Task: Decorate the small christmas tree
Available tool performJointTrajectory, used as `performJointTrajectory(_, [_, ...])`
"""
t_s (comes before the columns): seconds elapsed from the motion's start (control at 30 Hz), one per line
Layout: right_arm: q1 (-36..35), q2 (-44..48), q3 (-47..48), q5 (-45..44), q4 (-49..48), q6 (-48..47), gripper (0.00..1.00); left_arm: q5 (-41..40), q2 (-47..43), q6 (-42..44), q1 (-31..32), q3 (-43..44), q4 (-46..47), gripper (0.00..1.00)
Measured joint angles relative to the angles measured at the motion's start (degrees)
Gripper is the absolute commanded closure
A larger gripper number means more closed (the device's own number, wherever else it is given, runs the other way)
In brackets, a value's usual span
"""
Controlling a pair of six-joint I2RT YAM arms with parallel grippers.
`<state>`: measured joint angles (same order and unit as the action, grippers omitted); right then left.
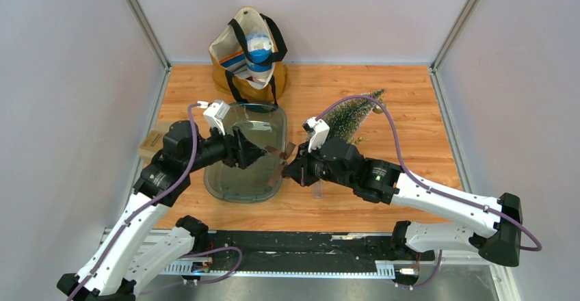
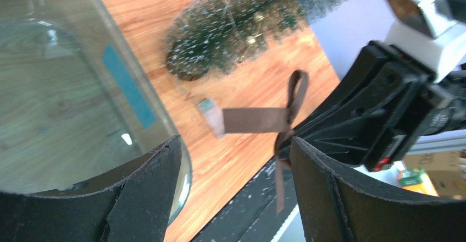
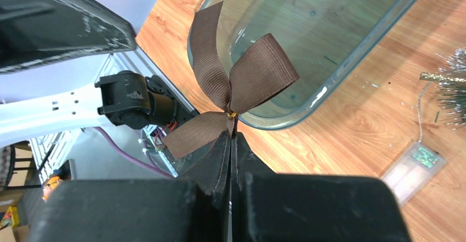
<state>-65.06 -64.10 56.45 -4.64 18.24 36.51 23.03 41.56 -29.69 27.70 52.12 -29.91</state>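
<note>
Pinching brown ribbon bow (image 3: pixel 228 94) at its knot: right gripper (image 3: pixel 231 136); left gripper (image 2: pixel 235 149) jaws spread beside bow; small christmas tree (image 1: pixel 352 116) lying on surface (image 1: pixel 424 147).

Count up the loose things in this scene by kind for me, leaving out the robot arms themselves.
small christmas tree: 1
brown ribbon bow, pinched in the right gripper: 1
clear tray: 1
tote bag: 1
small clear box beside the tree: 1
tan cardboard box at the table's left edge, partly hidden: 1
Total: 6
</note>
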Motion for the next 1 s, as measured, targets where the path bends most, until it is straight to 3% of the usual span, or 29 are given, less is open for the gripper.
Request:
performJointTrajectory(0.33, [0.0,0.0,0.1,-0.1,1.5,-2.1,1.0,10.6,2.1,-20.1,0.0,-13.2,23.1,0.2])
performJointTrajectory(0.7, [0.0,0.0,0.1,-0.7,1.4,-2.3,0.99,12.0,1.3,-27.5,0.0,-14.6,28.5,0.2])
performJointTrajectory(1.0, [0.0,1.4,-0.1,-4.3,1.6,-1.5,1.0,12.1,2.2,-25.8,0.0,-14.7,23.9,0.2])
